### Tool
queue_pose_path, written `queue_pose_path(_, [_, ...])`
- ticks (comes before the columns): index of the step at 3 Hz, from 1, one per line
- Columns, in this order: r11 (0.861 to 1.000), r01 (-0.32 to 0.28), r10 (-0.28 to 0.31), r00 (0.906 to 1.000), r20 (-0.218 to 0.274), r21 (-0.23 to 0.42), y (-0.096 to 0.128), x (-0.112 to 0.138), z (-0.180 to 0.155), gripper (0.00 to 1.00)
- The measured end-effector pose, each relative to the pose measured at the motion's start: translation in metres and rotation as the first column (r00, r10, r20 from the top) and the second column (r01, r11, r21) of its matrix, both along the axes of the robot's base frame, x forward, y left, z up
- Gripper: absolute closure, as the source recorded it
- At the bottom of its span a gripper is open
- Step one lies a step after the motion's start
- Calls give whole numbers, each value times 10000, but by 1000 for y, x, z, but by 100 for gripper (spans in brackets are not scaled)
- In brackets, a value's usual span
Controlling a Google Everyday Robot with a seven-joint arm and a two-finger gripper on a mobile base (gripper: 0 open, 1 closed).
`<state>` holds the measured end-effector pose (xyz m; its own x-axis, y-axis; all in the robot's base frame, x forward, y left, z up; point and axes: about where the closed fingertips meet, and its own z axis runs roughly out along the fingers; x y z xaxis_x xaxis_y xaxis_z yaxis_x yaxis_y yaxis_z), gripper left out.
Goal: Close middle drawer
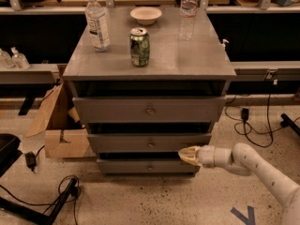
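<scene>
The grey drawer cabinet (197, 62) fills the middle of my view, three fronts stacked, a dark gap above each. The middle drawer (117, 143) sits between the wider top drawer (108, 109) and the narrower bottom drawer (126, 166). My arm (253, 162) reaches in from the lower right. A cardboard box (58, 130) stands left of the cabinet. On top are two water bottles (98, 22) (188, 7), a green can (139, 47) and a bowl (146, 15). My gripper (182, 154) is clenched on nothing, its tip at the middle drawer's lower right edge; contact I cannot tell.
</scene>
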<state>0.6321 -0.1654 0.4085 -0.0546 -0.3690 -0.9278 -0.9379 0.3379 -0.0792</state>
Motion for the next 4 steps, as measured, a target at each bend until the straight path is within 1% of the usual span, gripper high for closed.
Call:
queue_pose_path(1, [9924,-58,53,10000,-47,-1229,-31,-40,20,100])
queue_pose_path(2, [9705,-92,182,9992,354,-2409,-65,-66,78,100])
queue_pose_path(3, [9699,-89,193,9990,405,-2432,-65,-64,81,100])
queue_pose_path(4, [9659,-117,246,9986,469,-2586,-67,-60,88,100])
